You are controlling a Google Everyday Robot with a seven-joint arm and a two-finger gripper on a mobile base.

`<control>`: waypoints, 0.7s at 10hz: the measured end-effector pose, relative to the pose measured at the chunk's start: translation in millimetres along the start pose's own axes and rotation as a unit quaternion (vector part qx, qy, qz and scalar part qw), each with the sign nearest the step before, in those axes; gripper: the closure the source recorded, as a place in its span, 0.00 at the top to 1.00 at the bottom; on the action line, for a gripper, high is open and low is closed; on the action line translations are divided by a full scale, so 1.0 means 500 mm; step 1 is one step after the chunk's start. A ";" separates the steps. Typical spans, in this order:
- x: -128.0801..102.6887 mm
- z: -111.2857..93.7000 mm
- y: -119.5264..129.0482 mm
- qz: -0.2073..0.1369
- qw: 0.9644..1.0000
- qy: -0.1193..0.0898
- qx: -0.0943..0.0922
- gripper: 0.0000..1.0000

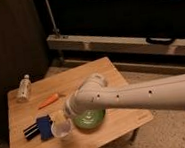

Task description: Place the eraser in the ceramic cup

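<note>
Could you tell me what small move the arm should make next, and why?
Probably ease the gripper over to the eraser: the gripper hangs close by the ceramic cup, while the eraser lies on the table beside the cup, not yet in it.

The white arm (139, 96) hides most of the gripper (65, 117) just above the small pale ceramic cup (61, 129) and covers part of the round green bowl (89, 120). The right frame edge cuts off the arm.

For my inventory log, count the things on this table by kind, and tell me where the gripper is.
Bottle: 1
Carrot: 1
Eraser: 1
Ceramic cup: 1
Green bowl: 1
Total: 5
Gripper: close by that cup.
</note>
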 end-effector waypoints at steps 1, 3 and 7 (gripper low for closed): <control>-0.049 0.010 -0.002 -0.055 0.998 0.010 -0.011 0.66; -0.131 0.030 -0.011 -0.124 0.992 0.030 -0.025 0.66; -0.207 0.054 -0.044 -0.168 0.984 0.033 -0.059 0.66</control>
